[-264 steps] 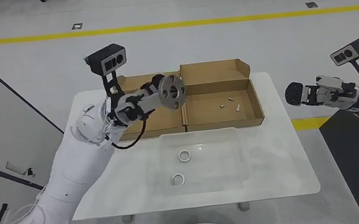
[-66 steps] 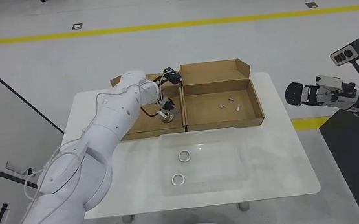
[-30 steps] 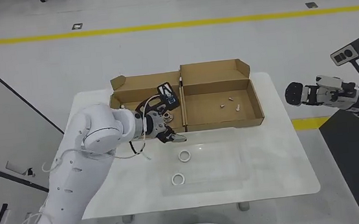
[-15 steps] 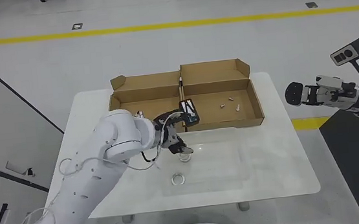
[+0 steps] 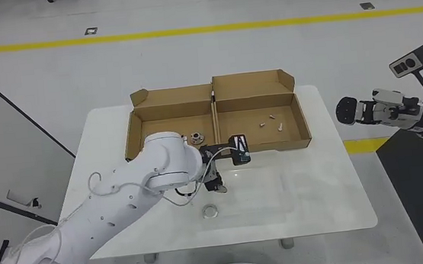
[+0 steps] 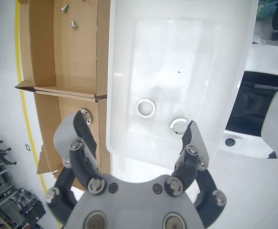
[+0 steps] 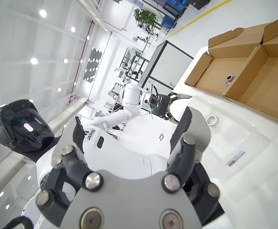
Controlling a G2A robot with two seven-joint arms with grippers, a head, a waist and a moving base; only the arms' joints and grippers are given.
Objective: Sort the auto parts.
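Left wrist view: ring [image 6: 145,108] just ahead of spread left tool [image 6: 134,121].

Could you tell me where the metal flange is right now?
In the top view the metal flange lies in the left cardboard box, near the wall shared with the right cardboard box.

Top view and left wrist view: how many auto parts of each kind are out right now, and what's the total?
Metal rings, in the clear tray: 2
Screws, in one cardboard box: 3
Flanged hub, in the adjoining cardboard box: 1
Total: 6
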